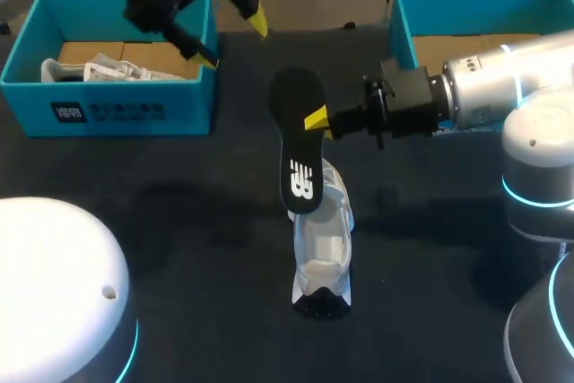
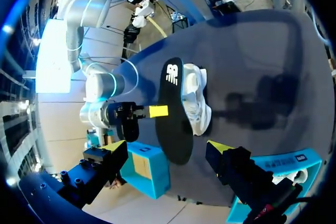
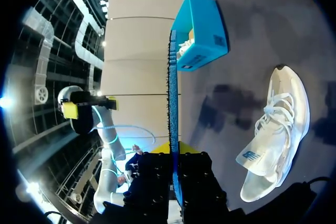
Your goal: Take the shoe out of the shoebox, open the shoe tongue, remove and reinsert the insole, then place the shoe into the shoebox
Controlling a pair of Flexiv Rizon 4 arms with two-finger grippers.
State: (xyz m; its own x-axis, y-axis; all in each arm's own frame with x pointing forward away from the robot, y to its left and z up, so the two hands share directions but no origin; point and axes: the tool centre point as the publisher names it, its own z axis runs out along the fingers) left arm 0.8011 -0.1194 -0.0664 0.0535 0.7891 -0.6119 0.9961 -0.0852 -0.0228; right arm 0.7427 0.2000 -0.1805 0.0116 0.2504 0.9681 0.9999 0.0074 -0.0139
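A white shoe (image 1: 321, 248) lies on the dark table, toe toward the back edge, tongue pulled up. Above it hangs a black insole (image 1: 300, 141), held well clear of the shoe. My right gripper (image 1: 316, 120) is shut on the insole's edge from the right. In the right wrist view the insole (image 3: 172, 103) stands edge-on between my right gripper's (image 3: 175, 148) fingers, with the shoe (image 3: 275, 129) beside it. My left gripper (image 1: 233, 39) hangs open and empty over the left shoebox's (image 1: 108, 109) right corner. From there, my left gripper (image 2: 167, 148) faces the insole (image 2: 173, 114) and shoe (image 2: 195, 98).
The left blue shoebox holds a second white shoe (image 1: 99, 69) and brown paper. Another blue shoebox (image 1: 466, 2) stands at the back right, behind my right arm. A white dome (image 1: 54, 284) sits at the front left corner.
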